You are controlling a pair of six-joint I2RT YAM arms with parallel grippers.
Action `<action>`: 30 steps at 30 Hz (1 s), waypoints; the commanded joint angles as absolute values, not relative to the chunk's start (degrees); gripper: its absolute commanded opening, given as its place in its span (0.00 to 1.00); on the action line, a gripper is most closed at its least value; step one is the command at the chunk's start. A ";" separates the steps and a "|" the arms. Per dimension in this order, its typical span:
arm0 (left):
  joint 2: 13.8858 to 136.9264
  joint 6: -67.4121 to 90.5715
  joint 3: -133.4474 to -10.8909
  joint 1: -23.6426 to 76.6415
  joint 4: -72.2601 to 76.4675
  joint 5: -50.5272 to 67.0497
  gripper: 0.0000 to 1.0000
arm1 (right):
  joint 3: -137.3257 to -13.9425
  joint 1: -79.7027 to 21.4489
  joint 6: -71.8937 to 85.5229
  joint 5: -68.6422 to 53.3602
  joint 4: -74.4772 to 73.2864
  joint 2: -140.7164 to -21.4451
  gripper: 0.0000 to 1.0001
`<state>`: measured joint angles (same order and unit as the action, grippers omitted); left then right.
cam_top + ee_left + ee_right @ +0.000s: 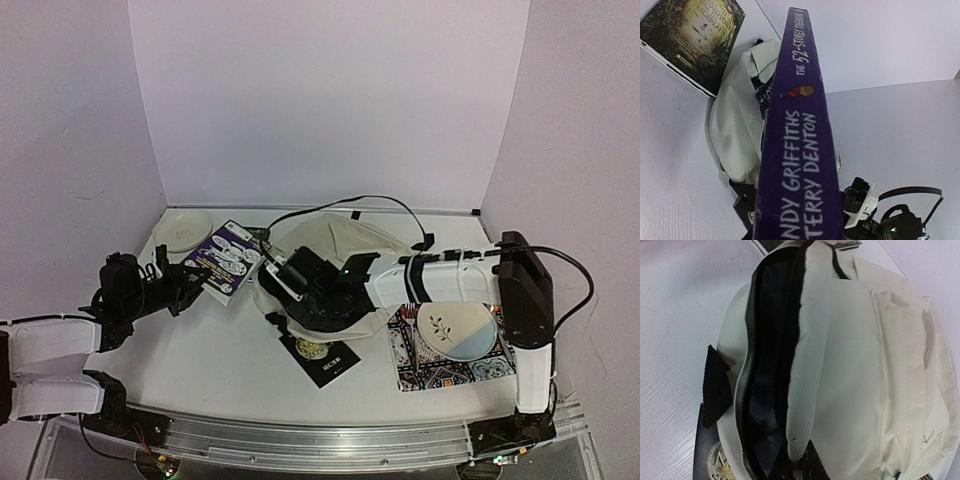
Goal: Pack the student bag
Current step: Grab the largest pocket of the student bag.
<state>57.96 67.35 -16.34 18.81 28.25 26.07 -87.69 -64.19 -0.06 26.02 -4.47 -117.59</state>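
Cream soft fabric student bag (350, 240) lies unzipped mid white table (230, 350), R arm stretched leftward over it w/ right gripper (287, 277) pinched shut on its zip edge, L arm low at left, left gripper (188, 285) clamping 1 purple paperback book (795, 150).

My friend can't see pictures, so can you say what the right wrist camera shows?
A cream student bag fills the view, its zipper open onto dark lining. A black strap sticks out at the picture's left, and the corner of a black book peeks from under it on the white table.
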 commanded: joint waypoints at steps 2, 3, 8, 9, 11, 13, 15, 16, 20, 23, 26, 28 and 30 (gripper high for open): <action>54.77 66.48 -17.98 18.88 30.96 30.98 0.00 | -90.93 -63.14 -2.67 29.86 -5.89 -110.84 0.01; 54.51 66.53 -18.07 18.86 30.60 31.27 0.00 | -90.96 -62.80 -2.67 30.11 -5.89 -110.48 0.00; 54.01 66.83 -17.91 18.93 29.14 33.03 0.00 | -91.64 -60.83 -0.65 33.27 -5.89 -108.63 0.00; 53.92 67.01 -17.69 18.95 28.95 33.34 0.00 | -91.93 -60.41 0.83 33.96 -5.89 -108.35 0.00; 53.59 67.65 -17.25 18.92 28.59 34.03 0.00 | -92.40 -59.50 3.62 35.16 -5.82 -107.76 0.00; 52.82 68.41 -16.82 18.90 28.24 34.68 0.00 | -92.95 -58.32 5.92 36.07 -5.81 -107.48 0.00; 51.41 69.15 -16.28 18.93 27.84 35.25 0.00 | -93.52 -57.30 8.22 36.76 -5.80 -107.41 0.00; 50.63 69.42 -16.05 18.91 27.44 35.32 0.00 | -93.76 -56.93 9.21 36.96 -5.80 -107.36 0.00; 47.54 70.02 -15.14 18.92 24.53 35.50 0.00 | -94.26 -56.12 12.57 38.60 -5.63 -106.63 0.00; 46.32 70.32 -14.64 18.93 22.88 35.60 0.00 | -94.26 -56.12 11.37 36.60 -3.31 -105.27 0.00; 47.30 70.63 -14.92 19.21 22.65 36.75 0.00 | -93.58 -56.13 7.86 31.95 0.56 -103.83 0.00; 49.17 70.36 -16.16 20.08 22.67 37.56 0.00 | -93.40 -56.22 5.89 28.69 2.52 -103.37 0.00; 51.07 69.69 -18.13 22.65 22.68 36.53 0.00 | -92.98 -56.32 4.47 26.50 3.90 -102.80 0.00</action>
